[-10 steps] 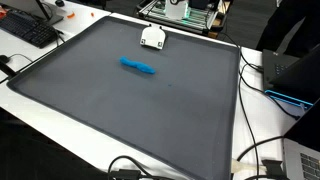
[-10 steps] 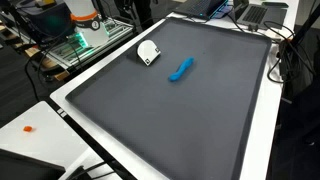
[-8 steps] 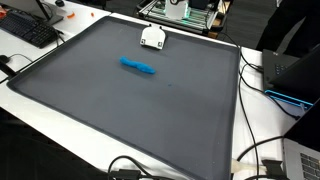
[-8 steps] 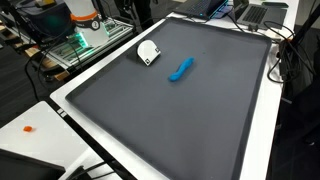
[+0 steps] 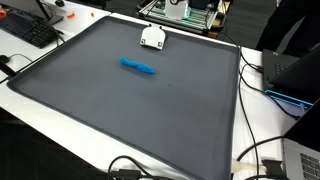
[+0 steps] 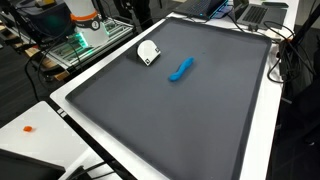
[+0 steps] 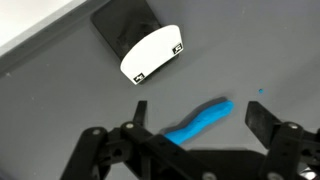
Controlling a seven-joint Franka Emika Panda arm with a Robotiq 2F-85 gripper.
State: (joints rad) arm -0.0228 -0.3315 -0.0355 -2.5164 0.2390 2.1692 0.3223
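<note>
Blue squiggly stick (image 5: pixel 138 67) lying flat on the grey mat (image 5: pixel 150 120), near but clear of a white domed gadget (image 5: pixel 152 37) by the mat's edge. Gripper (image 7: pixel 197 122) above it in the wrist view, jaws spread wide, holding nothing, stick showing between them.

The claw (image 7: pixel 196 114) hangs facing down — fingers spread wide apart.

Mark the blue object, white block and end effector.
blue object (image 5: pixel 138 66): in an exterior view, its middle.
white block (image 6: pixel 148 52): in an exterior view, its top.
end effector (image 7: pixel 190 128): wrist view, its open fingertips.
</note>
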